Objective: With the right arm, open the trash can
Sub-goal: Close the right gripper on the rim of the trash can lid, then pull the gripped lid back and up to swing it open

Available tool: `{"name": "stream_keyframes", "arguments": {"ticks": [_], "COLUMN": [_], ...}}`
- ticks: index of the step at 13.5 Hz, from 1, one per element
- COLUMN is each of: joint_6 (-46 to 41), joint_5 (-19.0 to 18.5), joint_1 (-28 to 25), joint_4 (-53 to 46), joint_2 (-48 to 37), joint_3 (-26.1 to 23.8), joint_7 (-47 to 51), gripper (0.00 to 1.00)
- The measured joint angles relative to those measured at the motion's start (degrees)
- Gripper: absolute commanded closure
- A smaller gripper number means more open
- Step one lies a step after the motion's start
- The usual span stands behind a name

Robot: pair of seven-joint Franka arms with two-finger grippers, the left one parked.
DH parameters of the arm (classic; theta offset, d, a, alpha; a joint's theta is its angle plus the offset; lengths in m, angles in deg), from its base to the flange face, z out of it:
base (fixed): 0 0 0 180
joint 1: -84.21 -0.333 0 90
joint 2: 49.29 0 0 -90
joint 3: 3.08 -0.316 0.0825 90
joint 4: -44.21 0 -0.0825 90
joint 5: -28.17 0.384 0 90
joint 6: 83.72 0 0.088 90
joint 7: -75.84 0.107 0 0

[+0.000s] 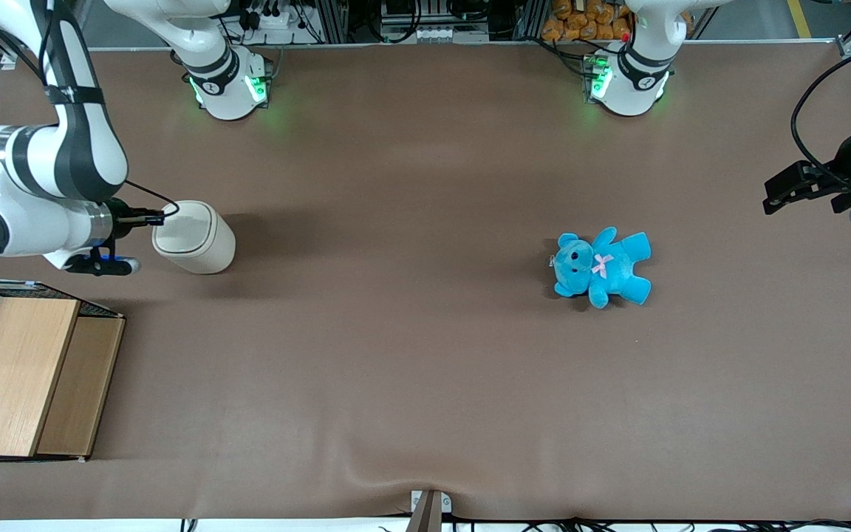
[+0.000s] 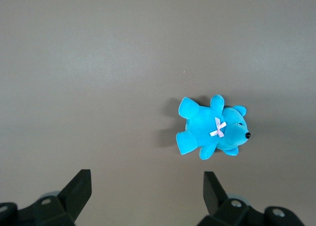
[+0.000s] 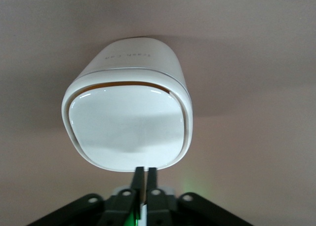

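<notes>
The cream-white trash can (image 1: 204,244) stands on the brown table toward the working arm's end, with its flat lid (image 1: 183,227) on top. The white right arm (image 1: 41,185) reaches in from the table's end. Its gripper (image 1: 165,216) is shut, its slim black fingertips together and touching the rim of the lid. In the right wrist view the gripper (image 3: 146,170) meets the edge of the glossy lid (image 3: 126,127). A thin amber slit shows along the lid's edge farthest from the fingers. The trash can body (image 3: 143,56) shows past the lid.
A wire crate with a wooden top (image 1: 19,377) stands nearer to the front camera than the trash can, at the working arm's end. A blue teddy (image 1: 603,266) lies toward the parked arm's end; it also shows in the left wrist view (image 2: 212,132).
</notes>
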Motion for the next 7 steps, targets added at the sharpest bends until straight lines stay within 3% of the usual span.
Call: {"name": "stream_keyframes", "arguments": {"ticks": [7], "joint_6": [2.1], "joint_5": [-1.7], "joint_1": [-0.1], "joint_4": [0.0], "joint_2": [2.4], "joint_3": [0.1], "joint_7": [0.0], "gripper": [1.00]}}
